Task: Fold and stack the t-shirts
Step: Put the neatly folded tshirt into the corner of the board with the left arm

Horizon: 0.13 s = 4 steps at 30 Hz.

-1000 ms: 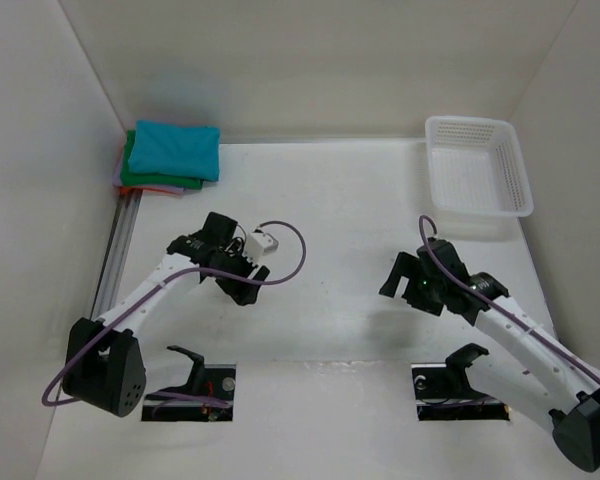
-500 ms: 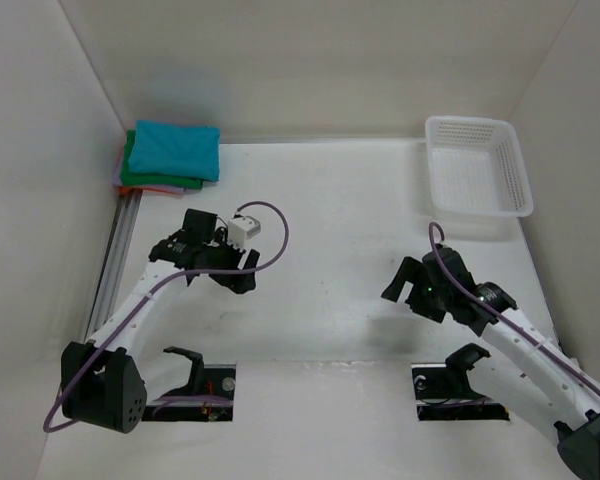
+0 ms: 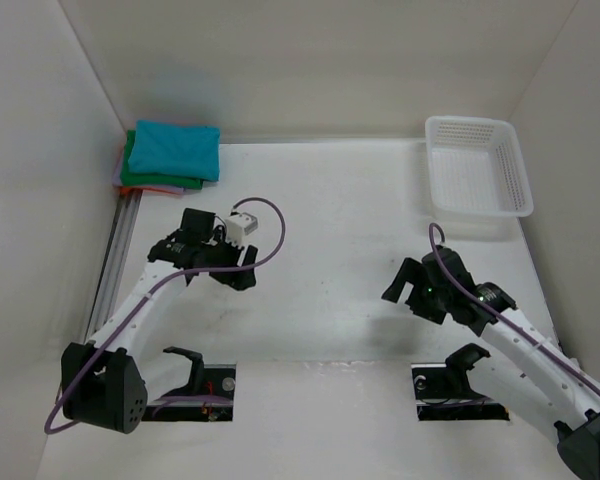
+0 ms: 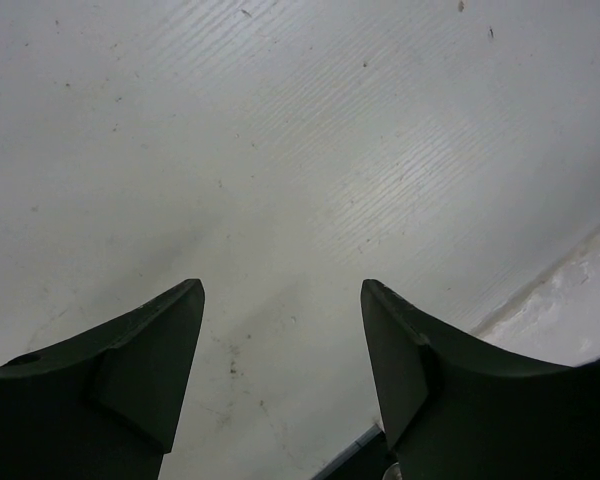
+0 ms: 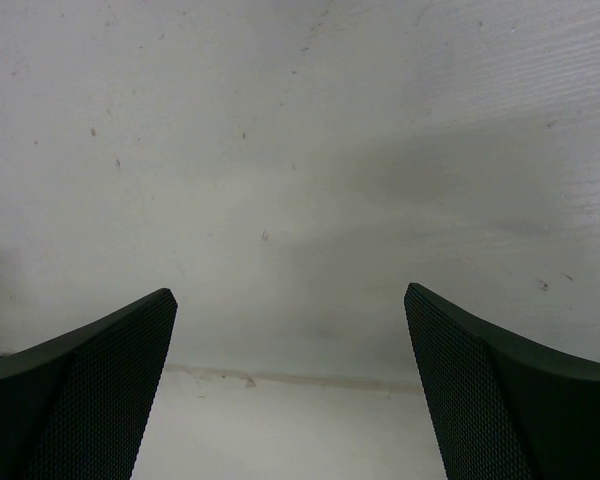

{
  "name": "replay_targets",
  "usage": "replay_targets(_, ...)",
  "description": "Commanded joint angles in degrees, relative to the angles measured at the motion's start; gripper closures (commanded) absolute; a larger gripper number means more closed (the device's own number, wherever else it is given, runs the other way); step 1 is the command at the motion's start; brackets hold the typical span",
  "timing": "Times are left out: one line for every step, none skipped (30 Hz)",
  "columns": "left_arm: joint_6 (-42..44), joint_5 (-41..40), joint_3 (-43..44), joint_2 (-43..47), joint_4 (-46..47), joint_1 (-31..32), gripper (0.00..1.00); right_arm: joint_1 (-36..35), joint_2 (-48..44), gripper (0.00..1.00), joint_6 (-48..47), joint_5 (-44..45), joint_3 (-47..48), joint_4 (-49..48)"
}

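white table (image 3: 350, 215), plain white walls (image 3: 310, 70)

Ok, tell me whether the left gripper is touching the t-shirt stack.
Apart. The top view shows a stretch of bare table between the left gripper and the t-shirt stack in the far-left corner.

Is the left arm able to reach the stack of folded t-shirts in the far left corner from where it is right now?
Probably yes. The left claw is open and empty, the t-shirt stack sits on its own side, and only bare table lies between them.
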State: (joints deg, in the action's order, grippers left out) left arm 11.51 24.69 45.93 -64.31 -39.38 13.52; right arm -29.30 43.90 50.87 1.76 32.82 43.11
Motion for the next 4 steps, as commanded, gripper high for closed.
replay_targets(-1.2,1.2,0.8,0.4,1.6,-0.5,0.37,-0.4,-0.3,0.00,0.6,0.8,-0.4,0.0)
replay_targets(-1.4,1.1,1.1,0.2,1.4,-0.7,0.37,-0.4,-0.3,0.00,0.6,0.8,-0.4,0.0)
replay_targets(-1.7,1.1,1.4,0.2,1.4,-0.9,0.35,-0.4,-0.3,0.00,0.6,0.8,-0.4,0.0)
replay_targets(-2.2,1.3,1.3,0.4,1.7,-1.1,0.35,-0.4,-0.2,0.00,0.6,0.8,-0.4,0.0)
